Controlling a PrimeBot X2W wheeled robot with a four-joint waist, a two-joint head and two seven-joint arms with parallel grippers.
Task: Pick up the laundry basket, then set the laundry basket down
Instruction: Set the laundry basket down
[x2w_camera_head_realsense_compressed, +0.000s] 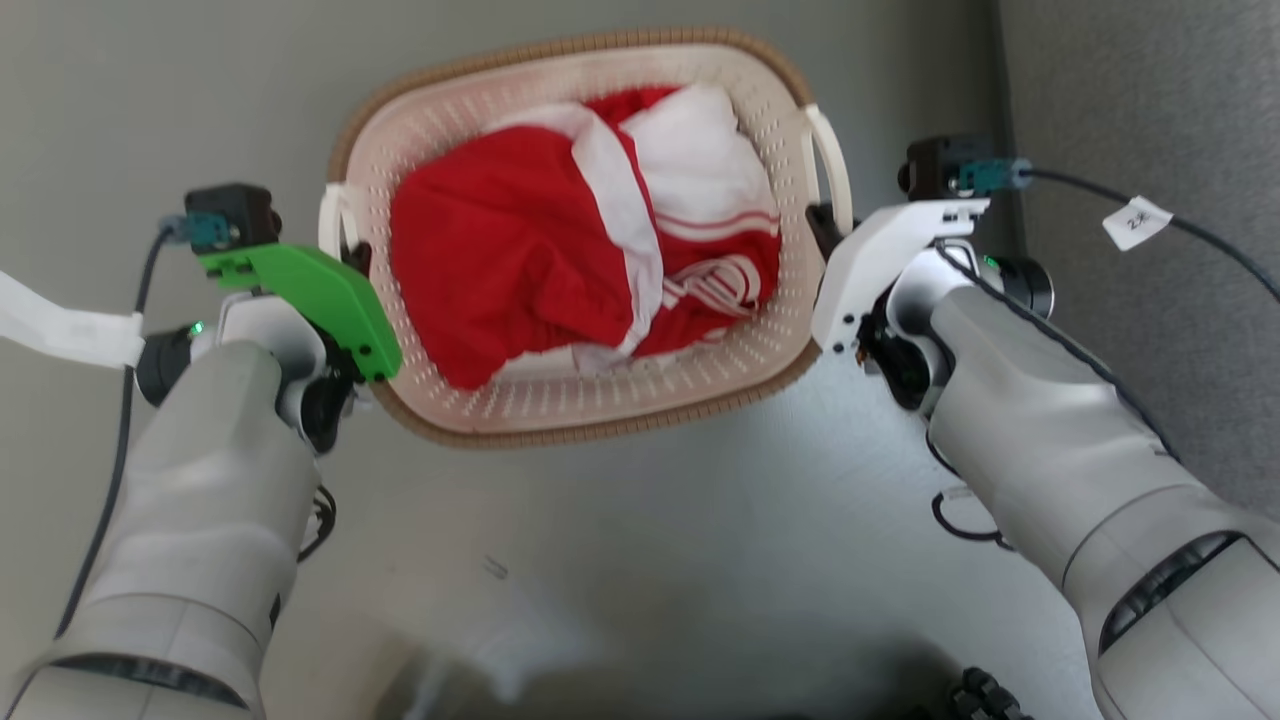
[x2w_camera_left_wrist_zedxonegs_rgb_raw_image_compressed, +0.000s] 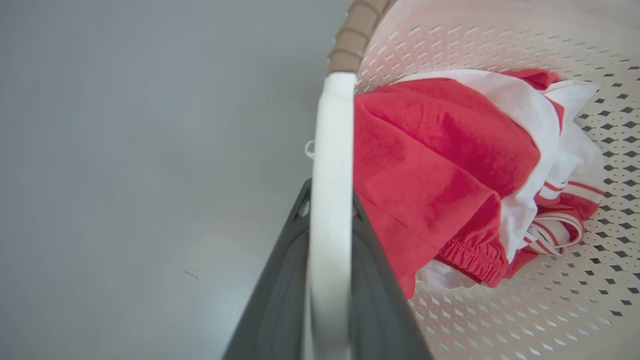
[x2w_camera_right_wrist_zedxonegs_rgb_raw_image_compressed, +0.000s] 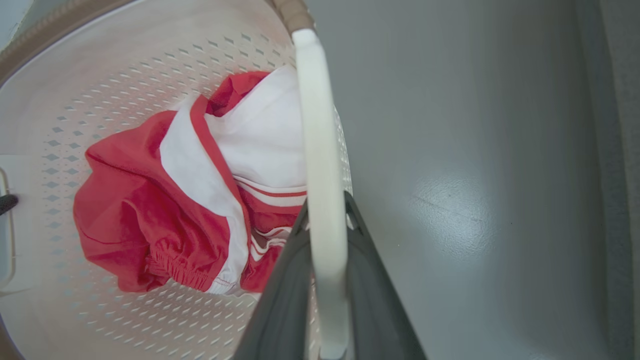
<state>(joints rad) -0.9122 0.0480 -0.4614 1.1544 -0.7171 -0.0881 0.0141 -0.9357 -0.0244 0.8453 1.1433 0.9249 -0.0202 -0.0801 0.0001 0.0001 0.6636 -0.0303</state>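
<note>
Laundry basket, cream-white perforated plastic with a brown woven-look rim (x2w_camera_head_realsense_compressed: 600, 403), shows at upper centre of the head view over grey floor (x2w_camera_head_realsense_compressed: 700, 560); whether it is lifted, I cannot tell. One left gripper (x2w_camera_left_wrist_zedxonegs_rgb_raw_image_compressed: 330, 200) pinches one white loop handle (x2w_camera_left_wrist_zedxonegs_rgb_raw_image_compressed: 332, 140). One red-and-white clothing bundle (x2w_camera_head_realsense_compressed: 520, 260) lies inside. One right gripper (x2w_camera_right_wrist_zedxonegs_rgb_raw_image_compressed: 325, 205) pinches the second handle (x2w_camera_right_wrist_zedxonegs_rgb_raw_image_compressed: 317, 125). Uneven arm heights could tilt the load, and a smooth handle could slip free.

Left arm (x2w_camera_head_realsense_compressed: 200, 480), right arm (x2w_camera_head_realsense_compressed: 1040, 440) both reach forward, wide apart. Green cover (x2w_camera_head_realsense_compressed: 320, 290) on left wrist, white cover (x2w_camera_head_realsense_compressed: 880, 250) on right wrist. Left gripper (x2w_camera_left_wrist_zedxonegs_rgb_raw_image_compressed: 330, 195) fingers pinch laundry basket (x2w_camera_head_realsense_compressed: 560, 430) handle (x2w_camera_left_wrist_zedxonegs_rgb_raw_image_compressed: 332, 125) tight. Right gripper (x2w_camera_right_wrist_zedxonegs_rgb_raw_image_compressed: 325, 205) same, on other handle (x2w_camera_right_wrist_zedxonegs_rgb_raw_image_compressed: 320, 125).
</note>
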